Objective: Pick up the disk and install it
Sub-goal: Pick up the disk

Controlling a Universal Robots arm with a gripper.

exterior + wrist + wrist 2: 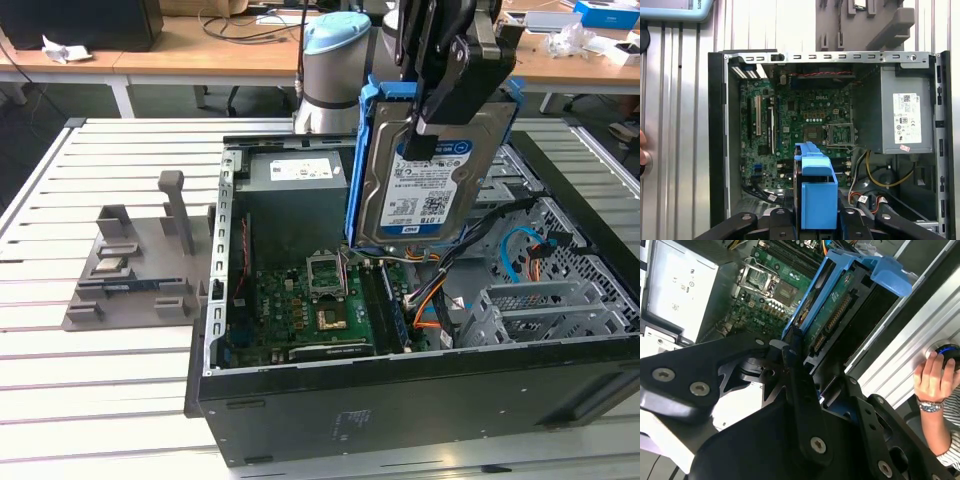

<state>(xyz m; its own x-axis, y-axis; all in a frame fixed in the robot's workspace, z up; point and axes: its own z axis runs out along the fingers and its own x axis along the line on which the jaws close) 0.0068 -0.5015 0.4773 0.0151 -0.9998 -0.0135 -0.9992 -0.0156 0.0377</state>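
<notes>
Half done, by my read: pickup's complete, install isn't. Gripper [432,128] has its fingers [445,95] clamped shut on the disk [420,205], one across the label face, the far side hidden. Disk hangs on edge, slightly tilted, clear above the open PC case [400,400], over the case's motherboard [310,310] & touching nothing else. In the first wrist view its blue rail [815,197] points down into the case. Grey drive cage [545,310] inside the case, toward the exterior view's right, has no drive in it as far as shows, so seating the disk is what's left.
</notes>
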